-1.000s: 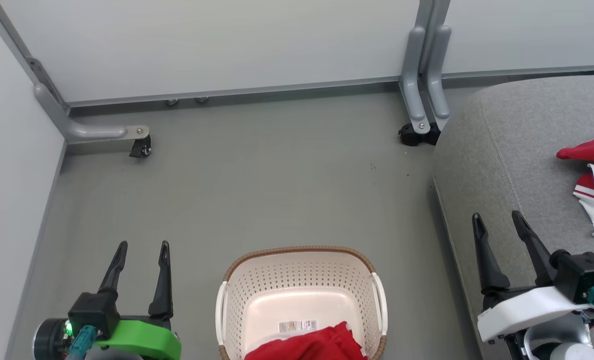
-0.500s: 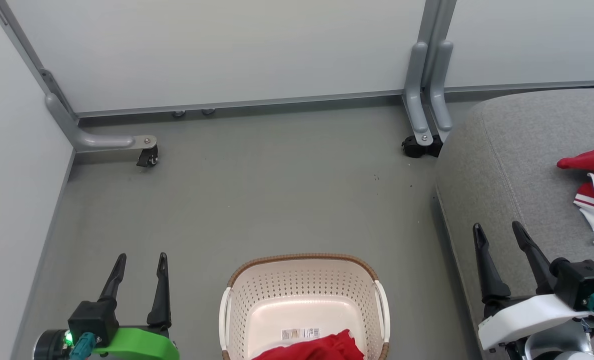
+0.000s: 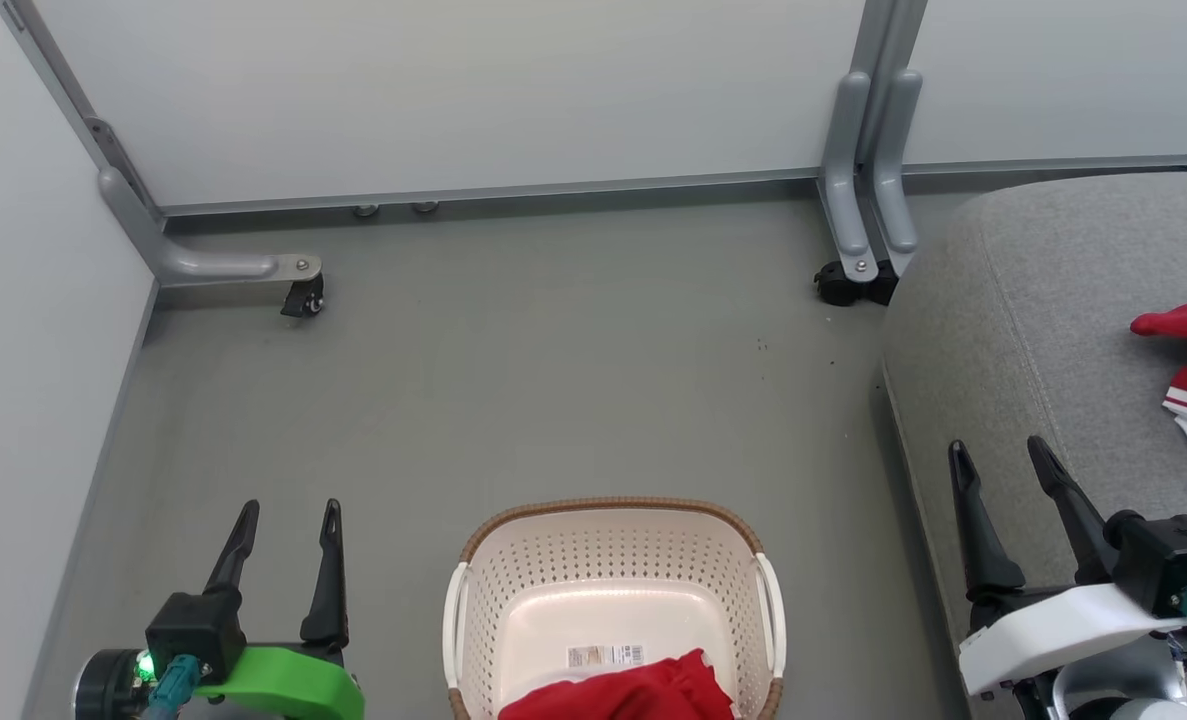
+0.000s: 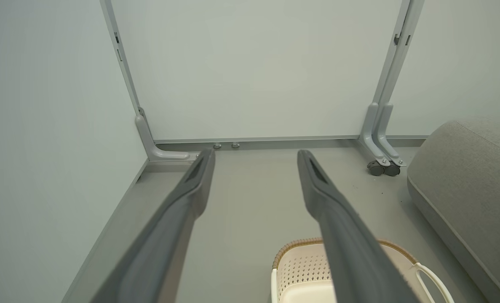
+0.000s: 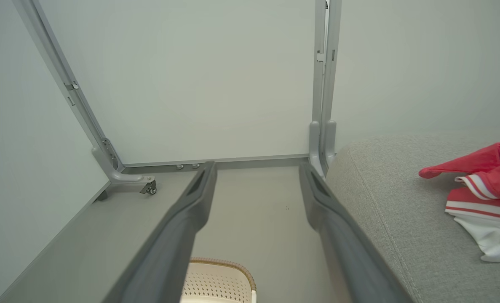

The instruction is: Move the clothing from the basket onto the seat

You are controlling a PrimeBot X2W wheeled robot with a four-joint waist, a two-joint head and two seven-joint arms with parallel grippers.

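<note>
The left gripper (image 3: 290, 510) has its two dark fingers spread wide apart, with nothing between them and nothing touching them. The right gripper (image 3: 997, 450) is spread just as wide and holds nothing too. The left one hangs over the grey floor (image 3: 553, 380), beside the basket (image 3: 608, 505). The right one hangs over the near edge of the big grey seat (image 3: 1053, 280). The basket sits on the floor between the two grippers. The head view looks down into it: one red piece of clothing (image 3: 621, 692) lies bunched at the near end, just beside a paper sticker (image 3: 605, 656) on the white bottom. The left wrist view sees the far rim of the basket past its own finger. The right wrist view gives a side look at the other red piece of clothing (image 5: 494, 168), with white stripes, crumpled on the seat, well apart from the fingers.
</note>
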